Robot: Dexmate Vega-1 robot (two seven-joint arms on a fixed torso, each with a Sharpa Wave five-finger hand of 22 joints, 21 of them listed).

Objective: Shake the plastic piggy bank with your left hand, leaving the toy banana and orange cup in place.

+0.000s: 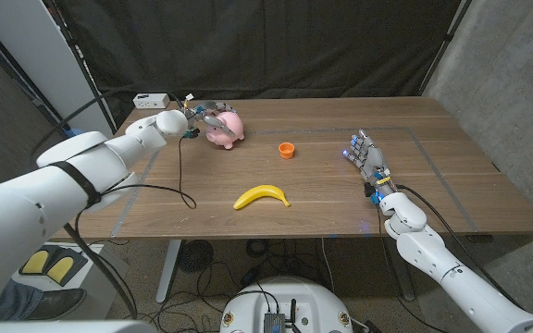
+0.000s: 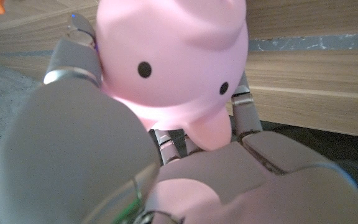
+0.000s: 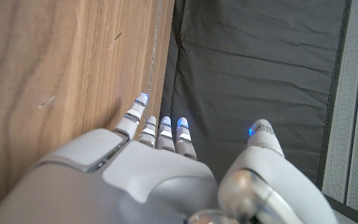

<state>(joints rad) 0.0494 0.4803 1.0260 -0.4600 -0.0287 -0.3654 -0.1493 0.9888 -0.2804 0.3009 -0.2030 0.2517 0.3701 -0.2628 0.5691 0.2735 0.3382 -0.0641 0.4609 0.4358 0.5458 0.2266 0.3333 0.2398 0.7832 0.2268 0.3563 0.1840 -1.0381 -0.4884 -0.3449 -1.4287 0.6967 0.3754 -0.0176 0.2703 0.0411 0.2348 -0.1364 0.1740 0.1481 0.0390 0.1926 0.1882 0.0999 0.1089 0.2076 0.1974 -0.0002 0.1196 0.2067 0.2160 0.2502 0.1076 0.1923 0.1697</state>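
In the head view the left hand [image 1: 200, 116] sits in the upper left of the frame, at the far side of the desk [image 1: 452, 176], with its fingers closed around the pink plastic piggy bank [image 1: 225, 129]. The left wrist view shows the same grasp from close by: the left hand [image 2: 185, 180] has its fingers [image 2: 73, 59] wrapped around the sides of the piggy bank [image 2: 173, 56], whose two black dot eyes face the camera, and the wood grain runs behind it. Whether the piggy bank touches the desk or is lifted just clear of it cannot be told.

The orange cup [image 1: 287, 149] stands upright near the middle of the frame, to the right of the piggy bank and apart from it. The toy banana [image 1: 261, 196] lies below the cup, nearer the front edge of the desk, well apart from both hands.

The right hand [image 1: 366, 162] is in the right half of the head view, over the desk, its fingers straight, close together and pointing toward the far side; it holds nothing. In the right wrist view the right hand [image 3: 166, 168] shows the same open pose, fingers [image 3: 165, 127] extended side by side with small blue lights at the tips, beside the wooden surface and the dark curtain [image 3: 260, 62] behind it.

A white power strip [image 1: 150, 100] lies at the far left corner of the desk, left of the piggy bank.
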